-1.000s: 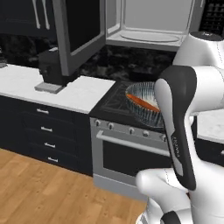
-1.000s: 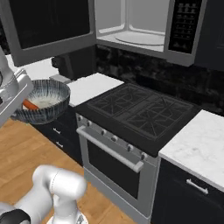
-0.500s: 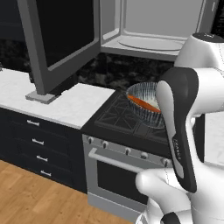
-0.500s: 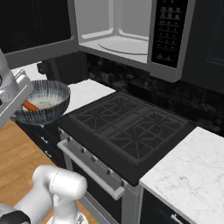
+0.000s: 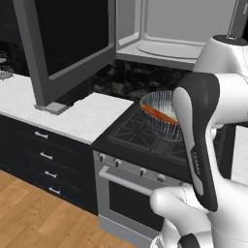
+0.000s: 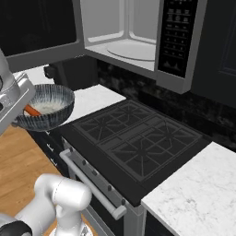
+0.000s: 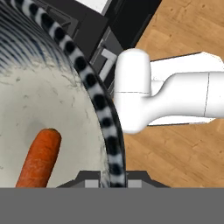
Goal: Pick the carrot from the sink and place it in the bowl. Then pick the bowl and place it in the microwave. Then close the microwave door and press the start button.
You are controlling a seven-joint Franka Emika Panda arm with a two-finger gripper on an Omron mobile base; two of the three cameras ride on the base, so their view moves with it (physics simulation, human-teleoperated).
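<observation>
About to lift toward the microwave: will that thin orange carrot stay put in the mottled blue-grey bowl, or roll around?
The thin orange carrot lies loose on the pale inside of the deep blue-grey bowl, so it will probably roll if tilted. The high wall should keep it in. The gripper pinches one rim only, so the bowl may tip.

The light is even and soft, with no strong shadows. The black glass microwave door (image 5: 72, 38) gives a weak reflection. All rendered pictures are slightly blurred.
</observation>
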